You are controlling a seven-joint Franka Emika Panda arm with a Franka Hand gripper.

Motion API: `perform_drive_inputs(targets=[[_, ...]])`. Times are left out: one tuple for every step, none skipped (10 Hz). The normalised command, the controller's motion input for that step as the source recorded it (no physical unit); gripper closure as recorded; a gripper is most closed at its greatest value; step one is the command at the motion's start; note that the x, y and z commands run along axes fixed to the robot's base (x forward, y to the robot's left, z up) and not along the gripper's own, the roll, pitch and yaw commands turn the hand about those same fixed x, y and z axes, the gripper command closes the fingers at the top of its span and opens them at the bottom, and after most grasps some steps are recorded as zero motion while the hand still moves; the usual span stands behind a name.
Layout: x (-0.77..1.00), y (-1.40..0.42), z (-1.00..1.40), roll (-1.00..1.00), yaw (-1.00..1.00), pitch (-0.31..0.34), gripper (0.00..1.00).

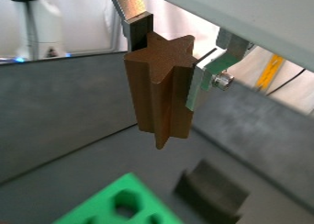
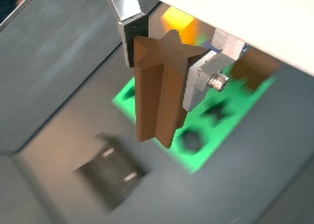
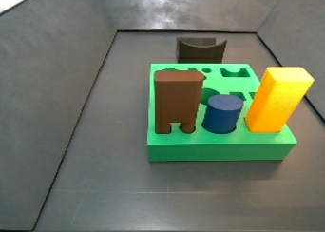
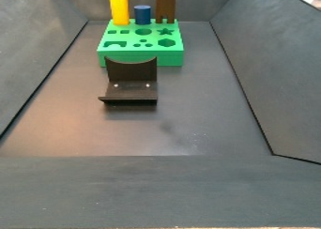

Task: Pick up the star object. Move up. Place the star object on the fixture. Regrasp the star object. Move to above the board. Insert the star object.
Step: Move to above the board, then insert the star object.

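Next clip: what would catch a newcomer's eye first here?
The star object fills both wrist views, clamped between the fingers of the hand, high above the floor. In both side views, the green board stands out with its yellow, blue and brown pegs, the dark fixture nearby.

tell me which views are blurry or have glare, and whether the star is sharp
In both wrist views the star object, clamped in the gripper, is fairly sharp, while the board and fixture below look soft. In a wrist view, bright background light washes out the upper corner. In a side view, glare whitens the back wall.
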Motion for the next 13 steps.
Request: perform_drive_inputs(targets=[[-0.72,-1.0,0.35,-1.0,-0.09,-0.116,1.0],[-0.44,-0.53,0.18,-1.0,-0.09,-0.126,1.0],[-0.33,-0.37,0.12,-1.0,-0.09,-0.125,1.0],[-0.18,-0.15,0.06,-0.74,-0.06,-0.091,1.0],[-0.12,-0.08,0.03,-0.46,-0.03,-0.068,1.0],[-0.08,-0.04,0.02,-0.3,-0.02,-0.053,1.0],[-0.06,-0.03,0.01,-0.23,-0.02,-0.047,1.0],[0.03,0.0,-0.02,0.0,-0.05,0.0,1.0],[0.16,0.0,-0.05,-0.07,-0.25,0.034,1.0],[0.16,0.0,-0.03,-0.15,-0.35,0.041,1.0],[0.13,0.0,-0.02,-0.2,-0.38,0.036,1.0],[0.11,0.03,-0.07,-0.24,-0.4,0.044,1.0],[0.1,0.05,-0.13,-0.28,-0.38,0.059,1.0]])
